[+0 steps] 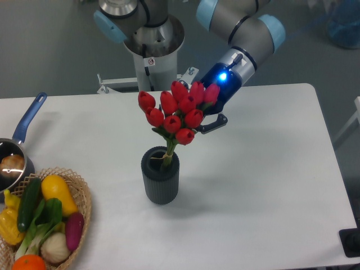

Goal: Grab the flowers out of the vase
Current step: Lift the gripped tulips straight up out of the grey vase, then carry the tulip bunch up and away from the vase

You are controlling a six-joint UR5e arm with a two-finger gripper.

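A white table (270,185) fills most of the view, seen from above and in front. Behind its far edge stands the grey and pale blue robot arm (239,25), reaching down over the middle of the table. At the near left corner sits a wicker basket (84,205) of colourful vegetables, and just behind it, at the left edge, a steel saucepan (11,163) with a blue handle.

Near the table's centre stands the vase (161,183), small, dark grey and ribbed. The flowers (177,115), a bunch of red tulip buds, are lifted high above its mouth and lean to the right. The stems (166,158) still reach down inside the vase.

The gripper (205,115), with a blue light glowing on its wrist, is pressed in behind the buds on the right. One dark finger (214,124) shows beside them; the other is hidden. It appears clamped on the bunch.

The step in hand looks like the lift. Next, the arm likely needs to rise straight up until the stem ends clear the rim without tipping the vase.
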